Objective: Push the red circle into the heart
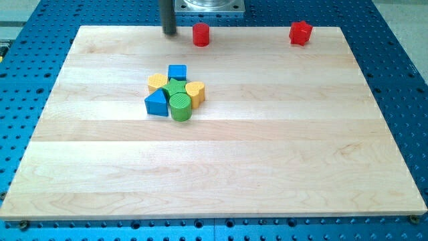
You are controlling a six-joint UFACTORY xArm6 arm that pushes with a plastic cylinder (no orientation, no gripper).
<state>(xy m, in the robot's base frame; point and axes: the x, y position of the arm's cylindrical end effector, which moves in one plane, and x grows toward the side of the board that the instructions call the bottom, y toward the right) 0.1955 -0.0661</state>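
The red circle (201, 34), a short red cylinder, stands near the top edge of the wooden board (267, 147). My tip (170, 32) is at the top edge, a short way to the view's left of the red circle and apart from it. The yellow heart (195, 91) sits lower down, on the right side of a tight cluster of blocks left of the board's middle. The heart touches a green cylinder (180, 106) and a green star-like block (174, 87).
The cluster also holds a blue cube (177, 71), a yellow block (157, 82) and a blue triangle (157, 103). A red star (301, 33) sits at the top right. The arm's metal base (210, 5) is above the board.
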